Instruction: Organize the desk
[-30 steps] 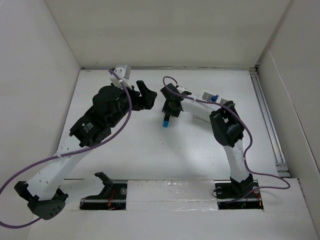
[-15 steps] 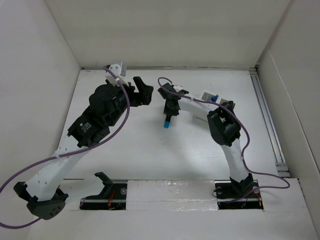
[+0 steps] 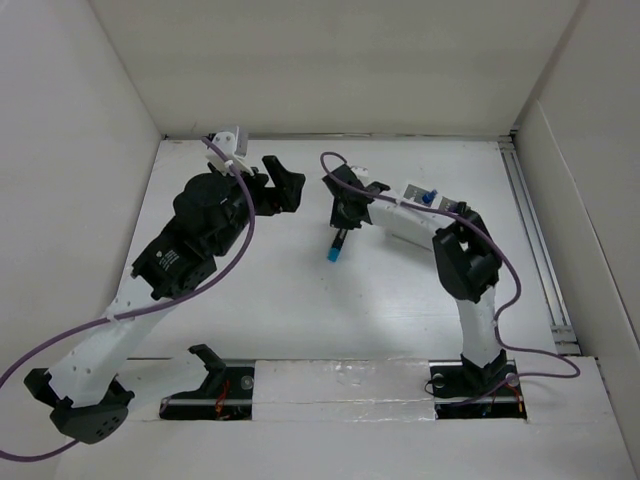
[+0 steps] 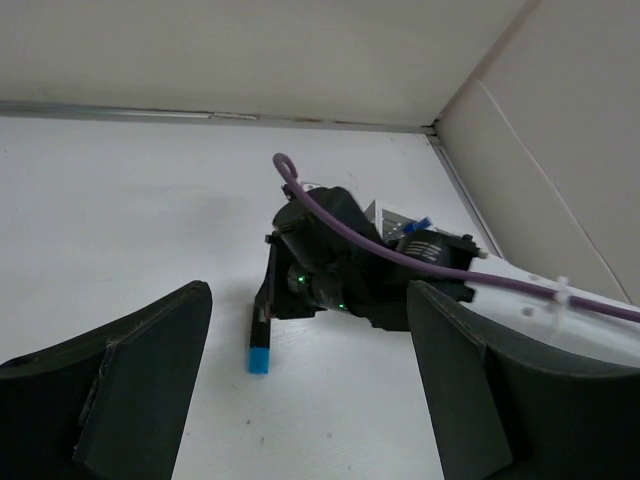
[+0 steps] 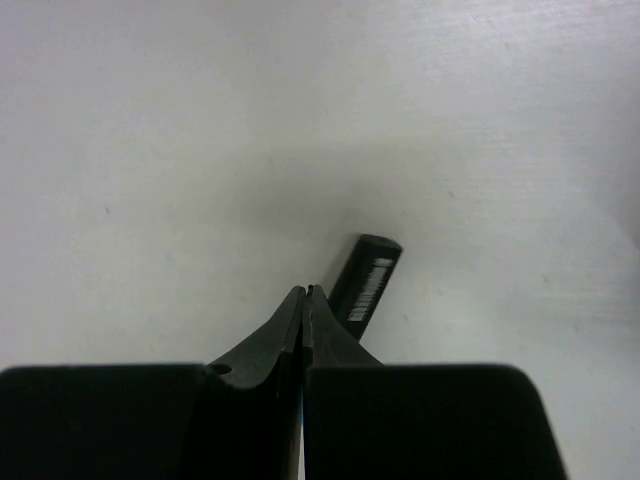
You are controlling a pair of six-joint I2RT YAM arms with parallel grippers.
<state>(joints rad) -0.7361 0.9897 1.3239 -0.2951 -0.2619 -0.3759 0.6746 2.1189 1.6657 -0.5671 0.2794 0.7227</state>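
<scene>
A black marker [image 3: 335, 246] with a blue cap lies on the white desk [image 3: 300, 310] near the middle. My right gripper [image 3: 342, 222] is shut just behind it. In the right wrist view its fingertips [image 5: 304, 292] meet with nothing between them, and the marker [image 5: 366, 278] lies flat just to their right. My left gripper [image 3: 280, 190] hovers open to the left of the marker. In the left wrist view it stands open [image 4: 308, 295], facing the right gripper and the marker [image 4: 262, 335], with nothing between its fingers.
A small white pen holder [image 3: 415, 205] with a blue item in it sits behind the right arm. White walls close in the desk at the back and both sides. A metal rail [image 3: 530, 220] runs along the right edge.
My right gripper has closed from open to fully shut beside the marker, and the marker has shifted slightly towards me. The left arm has drawn back a little to the left, still open.
</scene>
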